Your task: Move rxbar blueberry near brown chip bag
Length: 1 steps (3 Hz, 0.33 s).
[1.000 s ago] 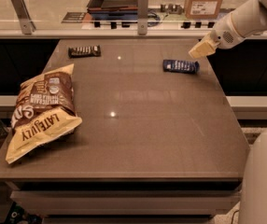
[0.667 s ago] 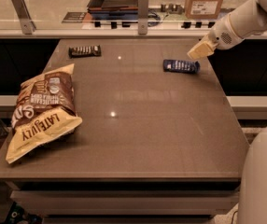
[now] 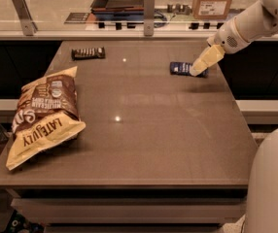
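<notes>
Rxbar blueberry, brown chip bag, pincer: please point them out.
rxbar blueberry point(image 3: 182, 68), camera view, wrapper's left half.
brown chip bag point(image 3: 44, 115), camera view, middle of front.
pincer point(image 3: 196, 71), camera view, tip, at the bar's right end.

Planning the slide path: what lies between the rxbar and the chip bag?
Nothing: in the camera view, bare table separates the rxbar from the chip bag. The gripper is at the rxbar's end farthest from the bag.

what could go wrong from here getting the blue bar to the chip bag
The gripper sits over the right end of the rxbar blueberry, not its middle, so the flat bar may slip or pivot. The brown chip bag lies at the left edge of the table; a bump while placing might push it off.
</notes>
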Motion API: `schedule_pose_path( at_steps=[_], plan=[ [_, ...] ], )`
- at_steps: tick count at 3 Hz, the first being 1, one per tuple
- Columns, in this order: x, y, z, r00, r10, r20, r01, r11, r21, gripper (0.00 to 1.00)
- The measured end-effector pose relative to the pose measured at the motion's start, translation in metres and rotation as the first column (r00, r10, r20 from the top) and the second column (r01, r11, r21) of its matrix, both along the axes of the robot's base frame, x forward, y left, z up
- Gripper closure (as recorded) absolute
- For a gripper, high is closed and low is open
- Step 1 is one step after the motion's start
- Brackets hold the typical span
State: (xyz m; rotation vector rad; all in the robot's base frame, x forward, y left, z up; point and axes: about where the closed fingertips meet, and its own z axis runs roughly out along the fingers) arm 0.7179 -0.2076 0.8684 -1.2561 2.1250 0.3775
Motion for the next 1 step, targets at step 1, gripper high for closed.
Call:
schedule_pose_path(
  at_steps=[1],
  plan=[
    [0.0, 0.0, 0.0, 1.0, 0.0, 0.0, 0.0, 1.0, 0.0, 0.0]
  ],
)
